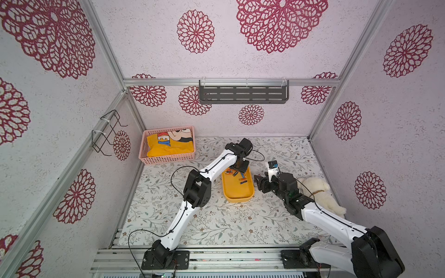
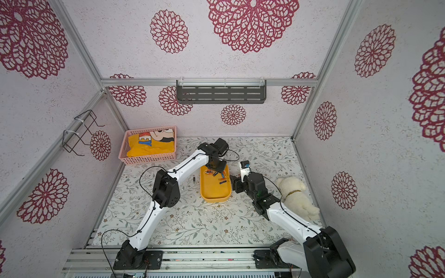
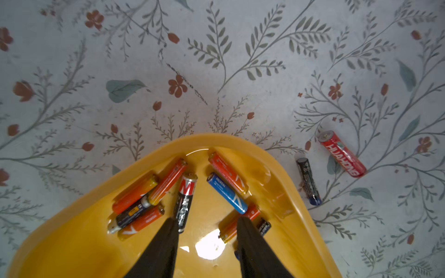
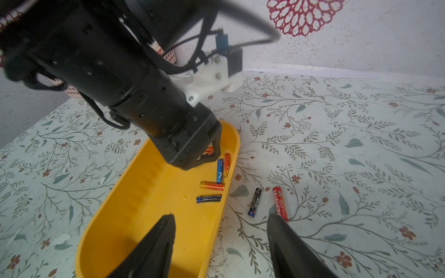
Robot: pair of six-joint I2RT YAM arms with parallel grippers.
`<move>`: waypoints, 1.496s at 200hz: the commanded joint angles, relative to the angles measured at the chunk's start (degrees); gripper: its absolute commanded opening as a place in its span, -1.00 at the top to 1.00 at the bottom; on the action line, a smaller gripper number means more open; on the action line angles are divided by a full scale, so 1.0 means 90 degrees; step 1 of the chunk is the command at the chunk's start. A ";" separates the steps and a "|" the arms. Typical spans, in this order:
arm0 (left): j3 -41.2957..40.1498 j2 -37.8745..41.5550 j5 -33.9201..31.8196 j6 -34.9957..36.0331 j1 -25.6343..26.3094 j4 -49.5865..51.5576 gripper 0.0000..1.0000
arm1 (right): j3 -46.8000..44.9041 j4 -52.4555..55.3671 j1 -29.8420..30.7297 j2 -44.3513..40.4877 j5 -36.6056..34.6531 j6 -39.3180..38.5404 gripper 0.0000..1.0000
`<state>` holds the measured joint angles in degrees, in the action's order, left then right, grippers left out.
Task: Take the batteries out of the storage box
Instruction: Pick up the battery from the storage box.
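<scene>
Nearest the robot's base, the right fingers (image 4: 154, 248) stand wide and empty. They are at the side wall of the shallow yellow-orange plastic storage box (image 4: 144, 216), one over its bare near floor and the other over the floral-patterned worktop (image 4: 361, 144). This close, a drop or swing could knock the light tray askew. Any reach toward the far end would likely meet the other arm, which fills that space.

Farther along, the left fingers (image 3: 163, 245) are down inside the box's far end, moderately parted and gripping nothing. Only glossy floor shows between them, so closing here would probably catch air. A black-and-red battery (image 3: 185, 199) lies just beside one finger and an orange battery (image 3: 240, 222) lies against or nearly against the other. A sideways correction may roll either one away, and smooth cylinders tend to squirt out of an off-centre pinch. The other small cylindrical batteries (image 3: 134, 192), among them a blue battery (image 3: 226, 193), lie bunched near the far wall. A grab there may take two at once or jam on the rim.

Beyond the right side wall, a black battery (image 3: 309, 181) and a red battery (image 3: 342, 154) already lie out on the worktop, free to roll if bumped.
</scene>
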<state>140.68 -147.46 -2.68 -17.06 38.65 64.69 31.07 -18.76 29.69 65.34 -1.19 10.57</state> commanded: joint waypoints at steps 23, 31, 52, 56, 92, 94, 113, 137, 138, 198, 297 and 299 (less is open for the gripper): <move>0.0233 -0.0269 -0.0024 0.0207 -0.0076 0.0183 0.14 | -0.0054 -0.0071 0.0033 -0.0280 -0.0187 -0.0015 -0.34; 0.0223 -0.0318 -0.0053 0.0225 -0.0076 0.0205 0.14 | -0.0059 -0.0074 0.0031 -0.0275 -0.0198 -0.0016 -0.35; 0.0182 -0.0431 -0.0065 0.0264 -0.0076 0.0234 0.18 | -0.0072 -0.0121 0.0033 -0.0235 -0.0207 0.0006 -0.35; 0.0163 -0.0453 -0.0068 0.0279 -0.0081 0.0235 0.19 | -0.0073 -0.0122 0.0031 -0.0226 -0.0211 0.0007 -0.35; -0.0030 -0.0508 -0.0093 0.0314 -0.0076 0.0178 0.27 | -0.0073 -0.0088 0.0032 -0.0213 -0.0309 0.0007 -0.37; -0.0034 -0.0510 -0.0091 0.0314 -0.0076 0.0177 0.27 | -0.0073 -0.0079 0.0031 -0.0215 -0.0315 0.0007 -0.37; -0.0036 -0.0548 -0.0091 0.0304 -0.0076 0.0147 0.27 | -0.0088 -0.0062 0.0031 -0.0231 -0.0345 0.0004 -0.39; -0.0026 -0.0620 -0.0089 0.0289 -0.0079 0.0098 0.29 | -0.0112 -0.0066 0.0031 -0.0254 -0.0374 0.0017 -0.39; -0.0026 -0.0624 -0.0091 0.0287 -0.0077 0.0098 0.29 | -0.0112 -0.0070 0.0031 -0.0251 -0.0375 0.0017 -0.40; 0.0023 -0.0866 -0.0340 0.0255 -0.0066 0.0126 0.58 | -0.0188 -0.0079 0.0031 -0.0391 -0.0483 0.0026 -0.43; -0.0037 -0.0341 -0.0308 0.0109 -0.0013 0.0246 1.00 | -0.0130 -0.0049 0.0032 -0.0432 -0.0513 0.0021 -0.48; -0.0048 -0.0285 -0.0296 0.0101 -0.0021 0.0233 1.00 | -0.0119 -0.0053 0.0031 -0.0421 -0.0510 0.0025 -0.48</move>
<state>141.78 -152.07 -5.67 -15.14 38.33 65.36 28.88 -18.50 29.76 62.02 -4.97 10.57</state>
